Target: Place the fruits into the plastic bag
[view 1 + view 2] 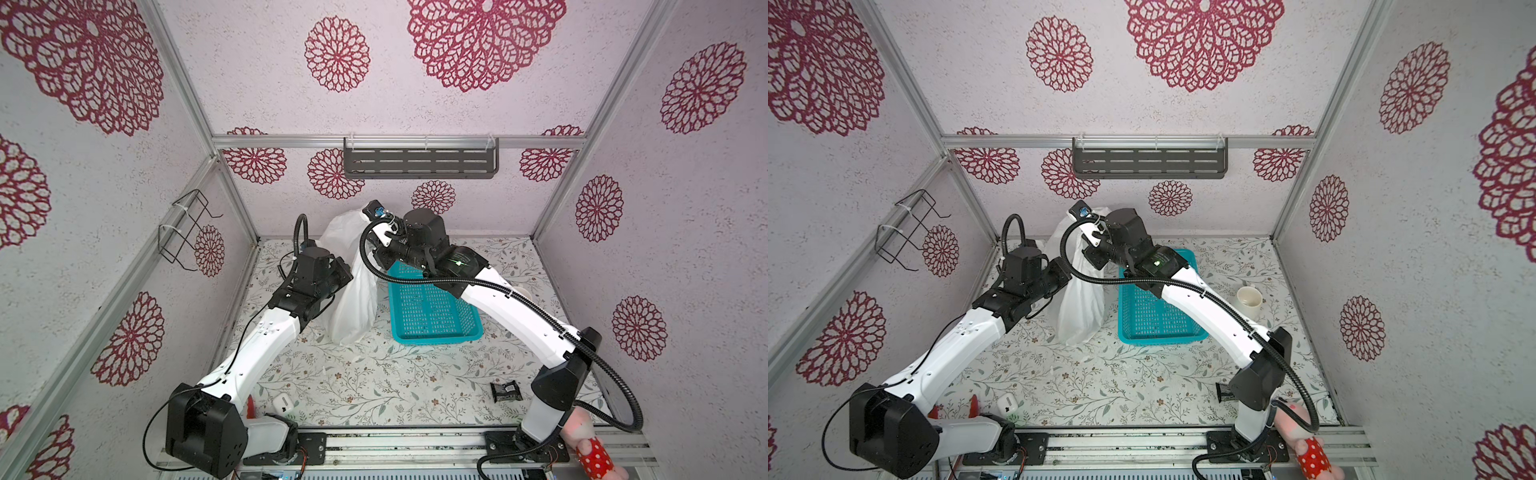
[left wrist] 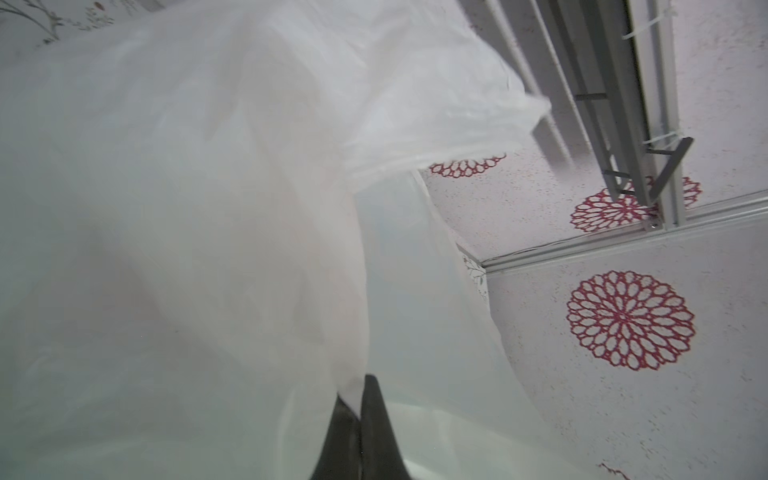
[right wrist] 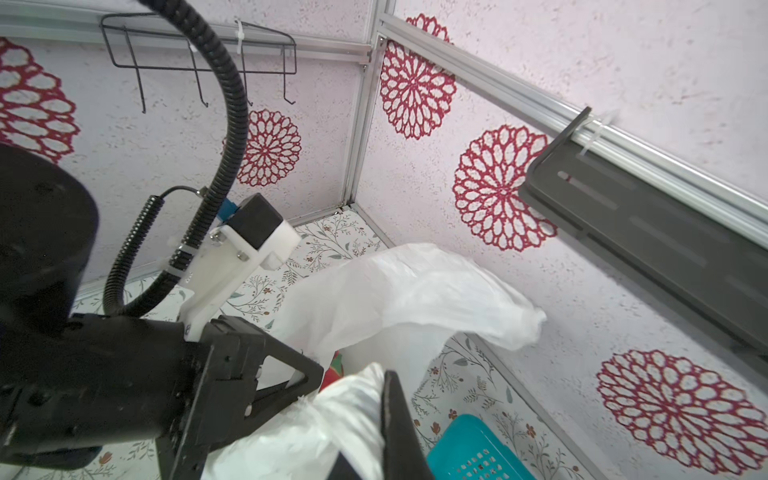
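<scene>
While my left end effector point(image 2: 359, 419) and right end effector point(image 3: 372, 442) are each clamped shut on its thin film, the plastic bag point(image 1: 353, 303) stands upright between them, just beside the teal basket point(image 1: 436, 332).

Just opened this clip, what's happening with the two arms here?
Both arms hold the white plastic bag upright beside the teal basket. The left end effector and the right end effector are each shut on its thin film. The basket looks empty; only a red patch shows between the bag's folds.
</scene>
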Available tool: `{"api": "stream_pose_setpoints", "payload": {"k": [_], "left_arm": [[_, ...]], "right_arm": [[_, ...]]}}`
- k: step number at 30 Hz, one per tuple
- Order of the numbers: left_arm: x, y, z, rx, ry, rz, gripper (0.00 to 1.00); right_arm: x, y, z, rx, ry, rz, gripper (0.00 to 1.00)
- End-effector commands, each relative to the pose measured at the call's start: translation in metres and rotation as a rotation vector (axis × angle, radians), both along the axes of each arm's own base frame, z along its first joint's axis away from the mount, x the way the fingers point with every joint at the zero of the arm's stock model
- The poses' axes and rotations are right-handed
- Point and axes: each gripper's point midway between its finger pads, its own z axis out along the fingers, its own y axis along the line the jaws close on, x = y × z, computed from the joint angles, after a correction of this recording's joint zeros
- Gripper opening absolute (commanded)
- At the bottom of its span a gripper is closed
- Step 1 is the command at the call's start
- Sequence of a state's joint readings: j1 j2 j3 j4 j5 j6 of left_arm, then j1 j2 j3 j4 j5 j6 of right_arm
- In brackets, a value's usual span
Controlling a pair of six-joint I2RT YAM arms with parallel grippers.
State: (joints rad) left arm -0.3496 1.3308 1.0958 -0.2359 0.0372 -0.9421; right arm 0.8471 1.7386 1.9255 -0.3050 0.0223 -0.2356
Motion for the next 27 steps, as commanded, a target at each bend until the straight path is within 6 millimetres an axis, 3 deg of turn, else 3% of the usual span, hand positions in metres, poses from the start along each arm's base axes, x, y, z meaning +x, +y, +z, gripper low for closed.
{"api": "stream_pose_setpoints", "payload": {"k": [1, 6, 14, 15, 16, 17, 19, 23, 27], "left_arm": [[0.003, -0.019, 0.020, -0.023, -0.073, -0.081, 0.00], [-0.002, -0.041, 0.022, -0.022, -0.091, -0.158, 0.00], [-0.004, -0.034, 0.000, -0.015, -0.050, -0.088, 0.00], [-0.005, -0.031, -0.002, -0.004, -0.043, -0.076, 0.02], [-0.005, -0.025, -0.004, 0.014, -0.038, -0.052, 0.09], [-0.006, -0.020, -0.003, 0.029, -0.037, -0.032, 0.19], [-0.007, -0.014, 0.003, 0.048, -0.059, -0.011, 0.41], [-0.016, 0.002, 0.035, 0.092, -0.159, 0.025, 0.73], [-0.029, 0.023, 0.067, 0.140, -0.258, 0.085, 0.83]], "right_arm": [[-0.008, -0.037, 0.082, 0.141, -0.185, -0.093, 0.00], [-0.005, -0.039, 0.049, 0.130, -0.112, -0.113, 0.00], [0.033, -0.058, -0.049, 0.171, 0.268, -0.168, 0.00], [0.037, -0.061, -0.057, 0.197, 0.321, -0.164, 0.10], [0.041, -0.066, -0.066, 0.228, 0.383, -0.155, 0.36], [0.044, -0.071, -0.073, 0.257, 0.434, -0.153, 0.52], [0.048, -0.079, -0.082, 0.288, 0.495, -0.158, 0.63], [0.046, -0.098, -0.095, 0.276, 0.554, -0.187, 0.90], [0.035, -0.120, -0.113, 0.272, 0.625, -0.221, 0.98]]}}
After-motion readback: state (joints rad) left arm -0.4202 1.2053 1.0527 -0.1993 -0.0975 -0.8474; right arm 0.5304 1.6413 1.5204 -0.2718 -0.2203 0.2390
